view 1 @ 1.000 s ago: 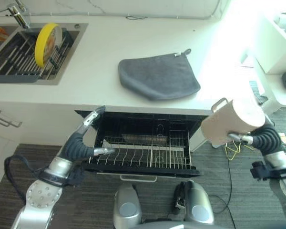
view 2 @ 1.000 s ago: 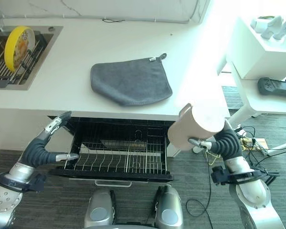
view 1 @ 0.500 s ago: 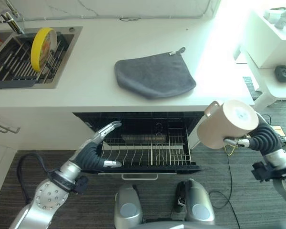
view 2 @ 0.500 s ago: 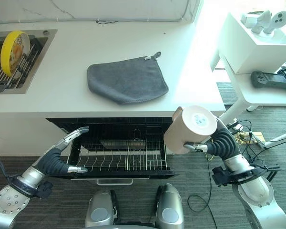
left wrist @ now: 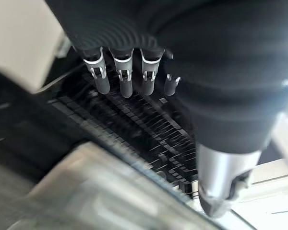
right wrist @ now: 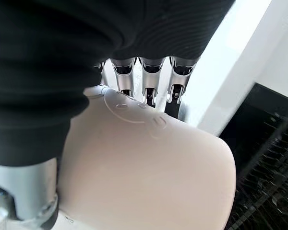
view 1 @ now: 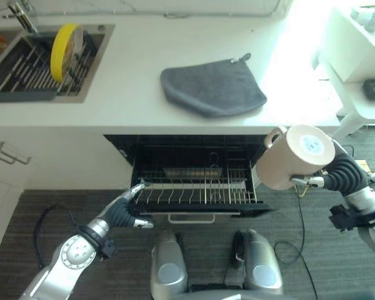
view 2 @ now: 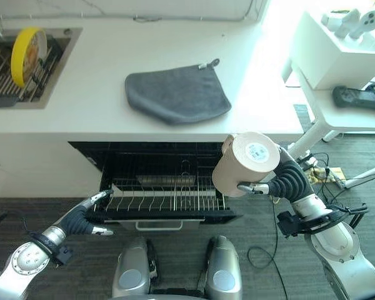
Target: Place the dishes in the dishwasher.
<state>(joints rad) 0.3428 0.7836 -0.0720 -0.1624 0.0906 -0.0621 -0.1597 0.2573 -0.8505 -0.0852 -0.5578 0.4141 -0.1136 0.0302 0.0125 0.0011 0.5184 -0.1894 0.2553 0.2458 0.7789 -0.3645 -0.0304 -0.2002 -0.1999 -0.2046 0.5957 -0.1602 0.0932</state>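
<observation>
Beige and matte, the mug [view 1: 295, 156] sits in the right hand [view 2: 286, 181], whose fingers and thumb curl round its body so that its base faces up toward the head camera and its handle points toward the counter edge. It is carried in the air just beside the right end of the dishwasher rack [view 1: 197, 187], at about the level of the counter top, not touching either. In the right wrist view the fingers [right wrist: 149, 76] wrap over the mug's rounded side, with the dark rack wires beyond.

The left hand [view 1: 122, 211] is low at the rack's front left corner, fingers fairly straight and spread from the thumb, holding nothing; its fingertips lie at the rack's front edge, though contact cannot be judged. The left wrist view shows those fingers [left wrist: 125, 79] extended over the wire tines.

On the white counter [view 2: 81, 94] lies a grey cloth [view 1: 214, 87]. A yellow plate [view 1: 65, 42] stands upright in the sink [view 1: 25, 94] at the far left.
</observation>
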